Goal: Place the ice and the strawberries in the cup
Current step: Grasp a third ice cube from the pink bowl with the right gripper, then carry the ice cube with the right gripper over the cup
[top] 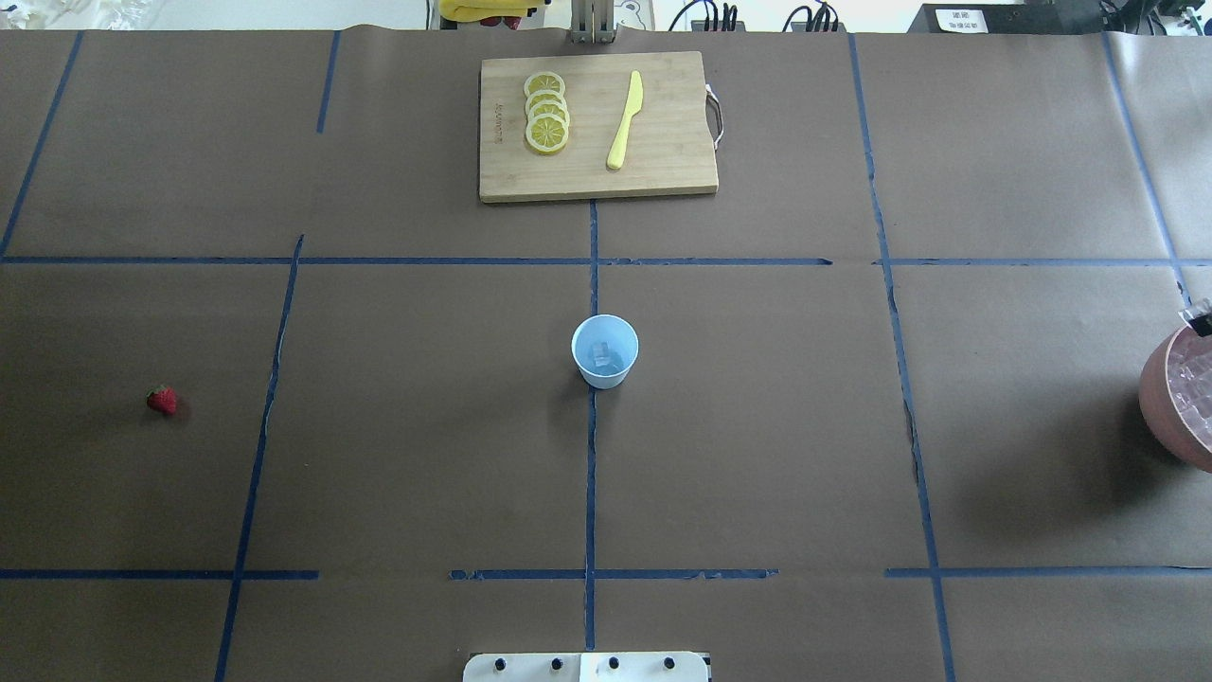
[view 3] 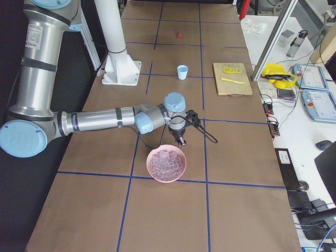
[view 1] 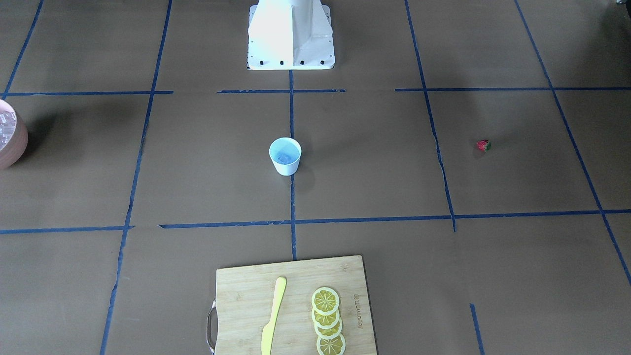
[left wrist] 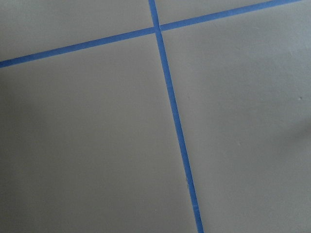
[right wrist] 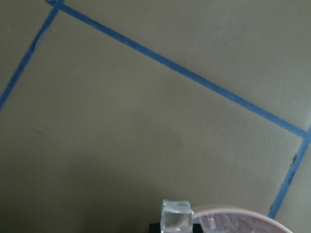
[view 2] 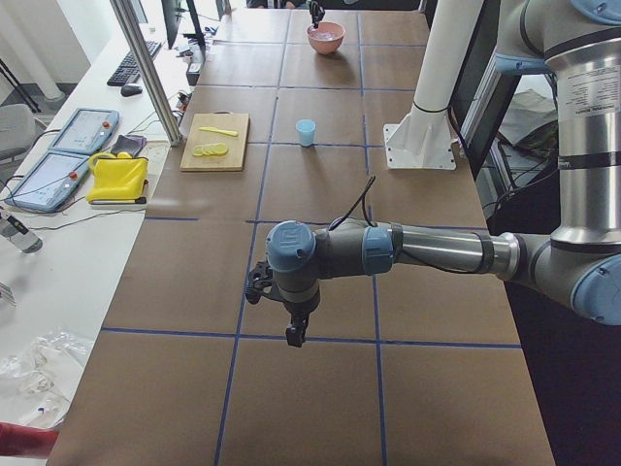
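A small pale blue-white cup (top: 604, 377) stands upright at the middle of the table (top: 757, 426), with clear ice (top: 602, 354) on its bottom. A tiny red strawberry (top: 162, 400) with a green top lies on its side, well to the left. A heap of ice cubes (view 3: 167, 163) fills a pink bowl (view 3: 156, 176) at the far right. A single cube (right wrist: 176, 216) is pinched in the right gripper (view 3: 181, 143), just above the bowl's rim.

The bamboo cutting board (top: 663, 175) bears four overlapping lemon slices (top: 546, 112), a yellow knife (top: 625, 120) beside them; a pinkish bowl (top: 1157, 407) stands well apart.
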